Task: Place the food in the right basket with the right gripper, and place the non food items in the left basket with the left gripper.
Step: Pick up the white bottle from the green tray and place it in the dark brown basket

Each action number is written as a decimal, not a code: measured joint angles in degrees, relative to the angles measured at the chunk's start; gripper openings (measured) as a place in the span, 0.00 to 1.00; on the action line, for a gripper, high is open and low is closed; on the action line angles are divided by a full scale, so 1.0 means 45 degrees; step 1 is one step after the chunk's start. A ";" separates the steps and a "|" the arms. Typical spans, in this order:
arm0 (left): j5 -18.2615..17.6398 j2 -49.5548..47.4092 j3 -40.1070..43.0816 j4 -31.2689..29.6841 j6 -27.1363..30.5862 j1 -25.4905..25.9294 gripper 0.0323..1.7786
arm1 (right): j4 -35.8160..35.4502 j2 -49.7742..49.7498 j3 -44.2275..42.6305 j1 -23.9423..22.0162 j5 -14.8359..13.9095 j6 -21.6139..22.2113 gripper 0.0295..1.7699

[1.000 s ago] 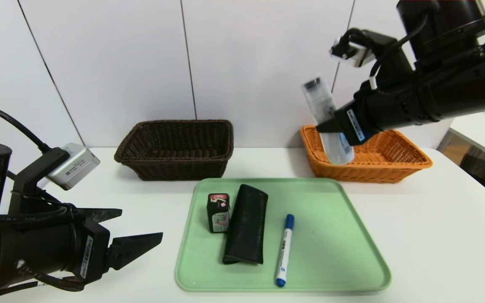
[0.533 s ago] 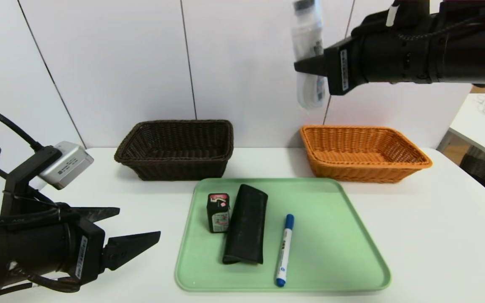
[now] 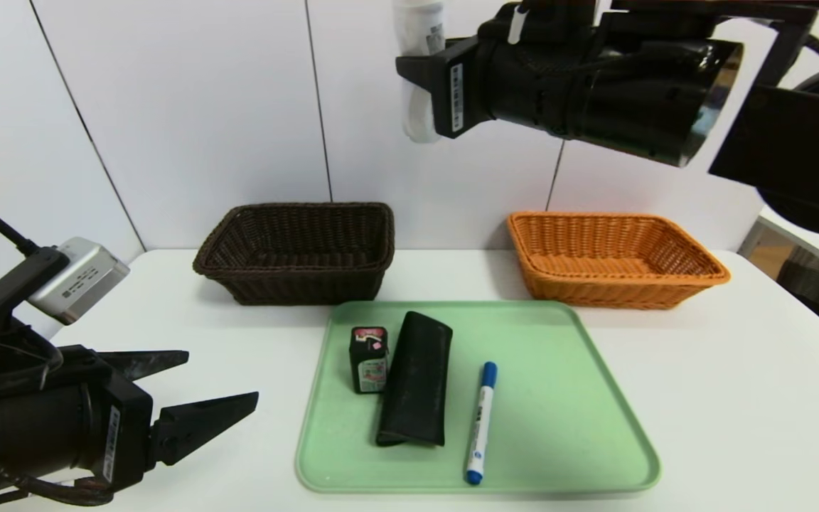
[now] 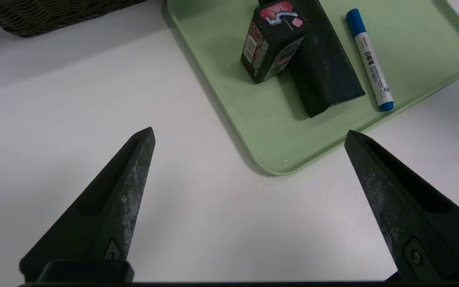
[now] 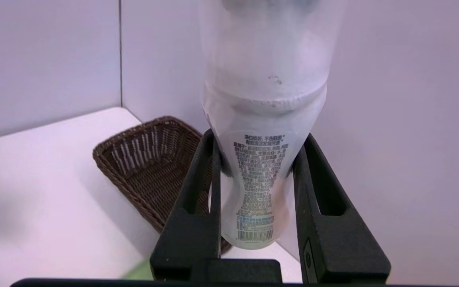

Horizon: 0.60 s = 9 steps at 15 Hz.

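On the white worktop (image 3: 736, 398) stand the dark brown wicker basket (image 3: 296, 249) and orange wicker basket (image 3: 616, 259). High between them, the right gripper (image 3: 420, 78) has fingers clamped on a white plastic bottle (image 5: 261, 159); release only over a basket. The left gripper (image 3: 189, 391) idles, fingers apart.

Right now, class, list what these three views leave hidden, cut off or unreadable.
- Head view: the white bottle held by the right gripper is cut off at its top by the frame edge.
- Right wrist view: its cap end is blurred; the label print is too small to read.
- Head view: the brown basket floor is partly hidden by its near wall.
- Left wrist view: the black pouch is cut off by the edge and partly hidden by the small box.
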 joint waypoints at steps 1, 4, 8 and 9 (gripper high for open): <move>0.0000 -0.0068 0.0041 -0.0005 -0.0030 0.0011 0.95 | -0.0244 0.0295 -0.0214 0.0087 -0.0011 -0.0016 0.28; -0.0003 -0.0179 0.0103 -0.0019 -0.0041 0.0019 0.95 | -0.0306 0.1373 -0.1300 0.0079 -0.0079 -0.0005 0.28; -0.0003 -0.0219 0.0133 -0.0019 -0.0060 0.0014 0.95 | -0.0331 0.3172 -0.3272 0.0111 -0.0959 -0.0016 0.28; 0.0000 -0.0219 0.0133 -0.0019 -0.0060 0.0014 0.95 | -0.0257 0.3535 -0.3522 0.0116 -0.0924 -0.0016 0.28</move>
